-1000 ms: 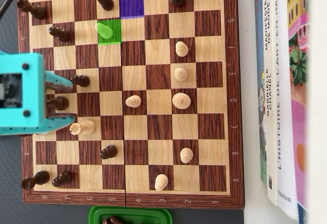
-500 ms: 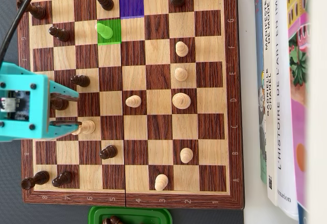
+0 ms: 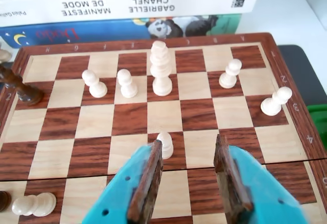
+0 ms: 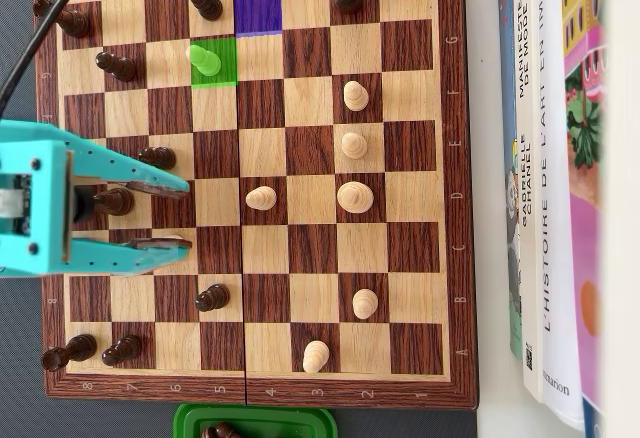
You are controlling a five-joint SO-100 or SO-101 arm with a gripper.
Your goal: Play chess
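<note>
Now, at the left of the overhead view: turquoise two-finger gripper (image 4: 178, 216) with brown-lined jaws, partly open and holding nothing, hovering over the dark-piece side of the brown-and-cream wooden chessboard (image 4: 455, 158) on the counter. Probably meant to take the green-tinted pawn (image 4: 205, 60) on the green-highlighted square (image 4: 228, 76), up and to the right, well apart from the gripper. Likely bound for the purple-highlighted square (image 4: 258, 10) diagonally next to it.

Swing across, centre the jaws over the pawn's head, and stay clear of the dark brown pawn (image 4: 204, 1) on the neighbouring square. Descend straight and close on the neck, not the base.

Further right, mind the small cream pawn (image 3: 164, 144), seen in the wrist view just beside the left jaw. Lift before swinging to avoid toppling it.
</note>
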